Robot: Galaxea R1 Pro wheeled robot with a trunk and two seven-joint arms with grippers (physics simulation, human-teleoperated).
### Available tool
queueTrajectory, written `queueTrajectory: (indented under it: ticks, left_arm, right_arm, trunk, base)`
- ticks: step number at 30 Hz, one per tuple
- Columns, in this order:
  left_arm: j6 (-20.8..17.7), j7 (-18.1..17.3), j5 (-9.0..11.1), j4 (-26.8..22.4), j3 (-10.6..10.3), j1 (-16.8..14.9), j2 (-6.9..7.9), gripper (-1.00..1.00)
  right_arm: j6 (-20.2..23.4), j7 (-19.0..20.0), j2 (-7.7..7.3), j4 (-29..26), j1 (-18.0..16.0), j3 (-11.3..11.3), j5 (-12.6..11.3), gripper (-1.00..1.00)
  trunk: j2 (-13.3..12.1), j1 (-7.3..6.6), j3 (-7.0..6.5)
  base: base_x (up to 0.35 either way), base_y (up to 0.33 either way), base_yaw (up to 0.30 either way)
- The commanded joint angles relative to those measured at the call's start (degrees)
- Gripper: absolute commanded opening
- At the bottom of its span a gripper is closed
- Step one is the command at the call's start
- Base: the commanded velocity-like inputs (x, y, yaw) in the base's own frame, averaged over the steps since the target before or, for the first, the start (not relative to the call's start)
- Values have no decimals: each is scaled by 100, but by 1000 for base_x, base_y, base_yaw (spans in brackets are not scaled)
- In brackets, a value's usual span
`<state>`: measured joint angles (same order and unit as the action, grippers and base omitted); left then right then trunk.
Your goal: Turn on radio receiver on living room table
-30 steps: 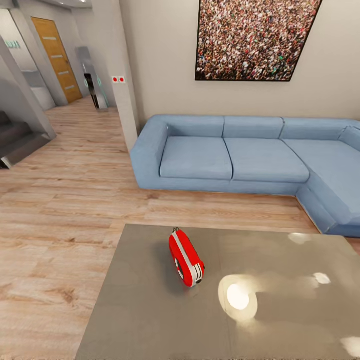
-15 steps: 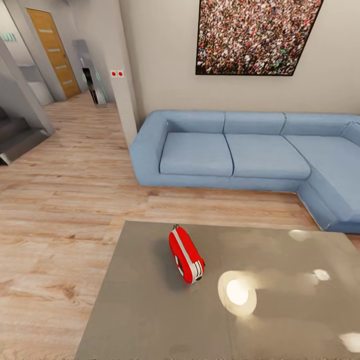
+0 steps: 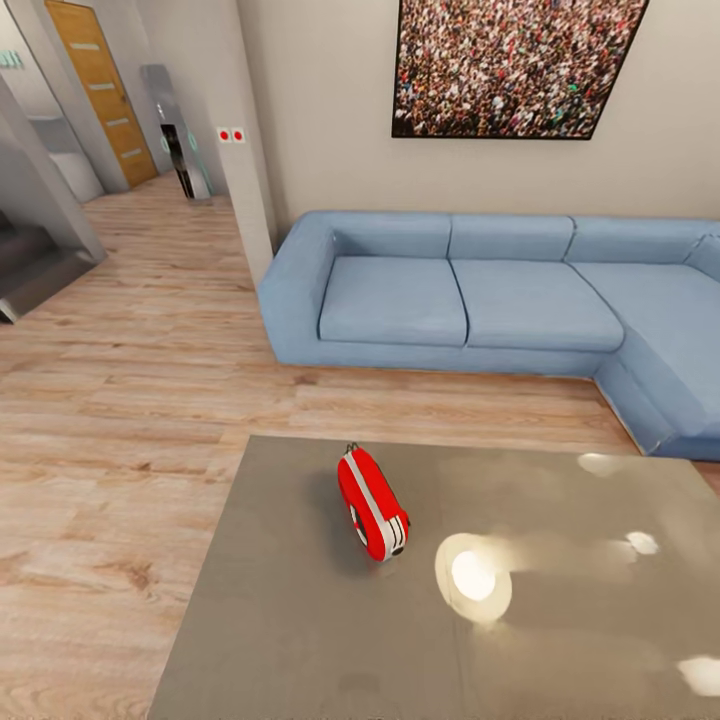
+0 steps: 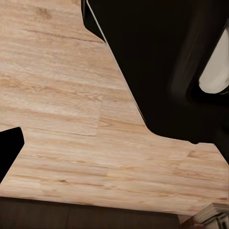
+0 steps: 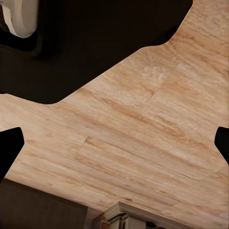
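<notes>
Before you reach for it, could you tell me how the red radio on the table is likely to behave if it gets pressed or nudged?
The radio stands on a narrow edge, so a sideways push would probably tip it over. The table looks glossy and reflective, so the radio may slide rather than hold still. Its casing looks rigid and small, likely light.

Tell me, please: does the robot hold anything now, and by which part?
Nothing is held. The radio stands alone on the table, with no gripper at it.
</notes>
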<state>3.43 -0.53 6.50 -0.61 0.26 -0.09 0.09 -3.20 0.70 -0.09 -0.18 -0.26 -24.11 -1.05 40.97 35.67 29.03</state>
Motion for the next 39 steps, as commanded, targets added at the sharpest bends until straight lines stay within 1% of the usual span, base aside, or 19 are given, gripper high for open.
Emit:
queueTrajectory:
  ticks: [1,39]
  left_arm:
    - [0,0,0,0,0,0,0,100]
    - [0,0,0,-2,0,0,0,100]
  right_arm:
    - [0,0,0,0,0,-2,0,100]
    - [3,0,0,0,0,2,0,100]
  trunk:
    - [0,0,10]
    - [0,0,360]
  base:
    - [0,0,0]
    - [0,0,0]
